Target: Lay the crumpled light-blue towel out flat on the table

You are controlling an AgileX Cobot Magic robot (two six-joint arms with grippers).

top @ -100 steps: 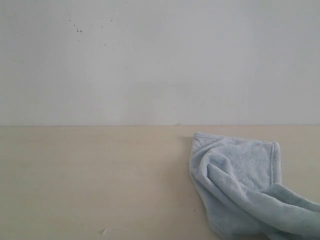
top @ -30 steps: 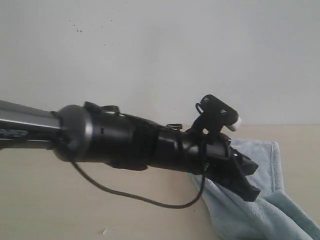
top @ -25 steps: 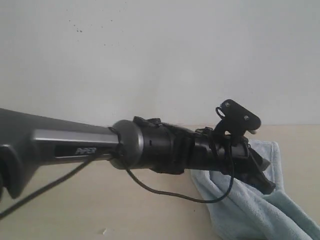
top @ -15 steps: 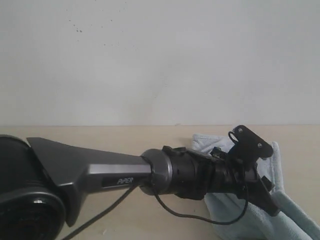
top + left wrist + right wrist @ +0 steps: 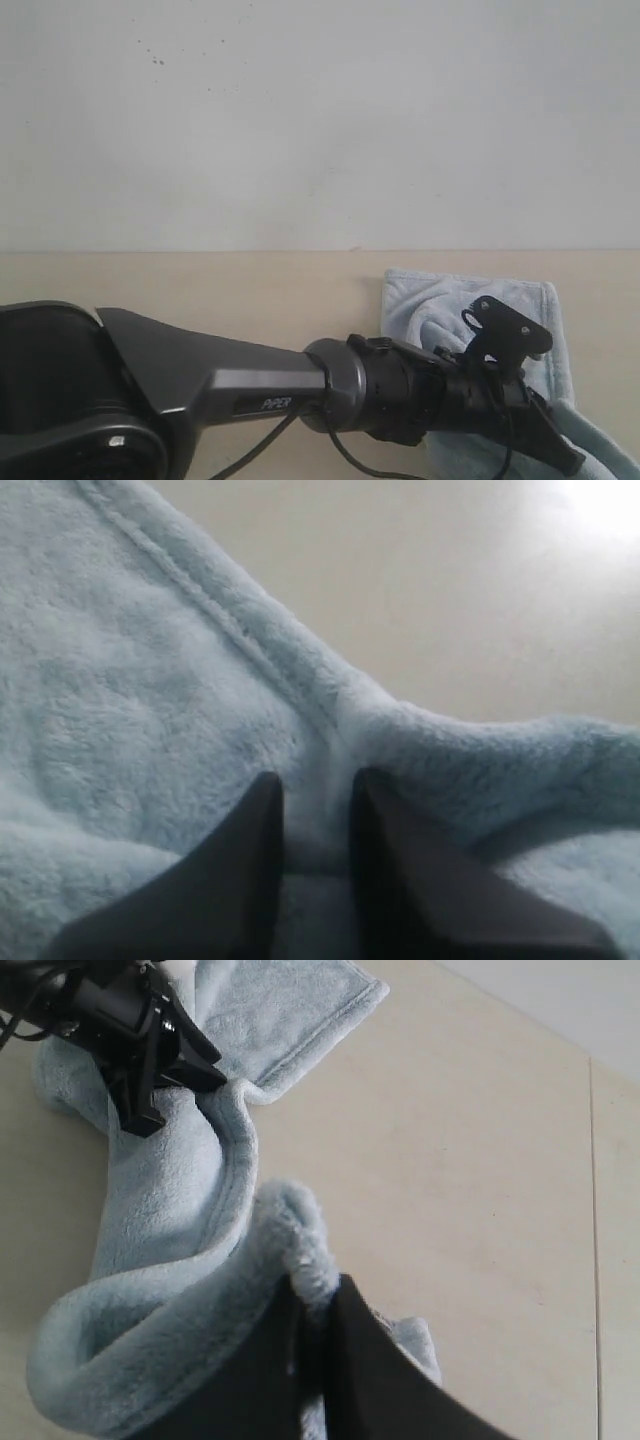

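Nearest, the right claw (image 5: 318, 1292) is pinching a raised ridge of the towel (image 5: 170, 1210), its jaws pressed almost together on the pile. That hold is probably anchoring 1 end so the cloth can be drawn out. Further on, the left claw (image 5: 315, 780) is nipping a fold beside the hem (image 5: 215, 615), jaws narrowly apart with cloth between them. Between the 2 grips the towel is rising off the desk (image 5: 450, 1160) to the raised right claw, and its far corner is lying flat near the wall (image 5: 320, 120).
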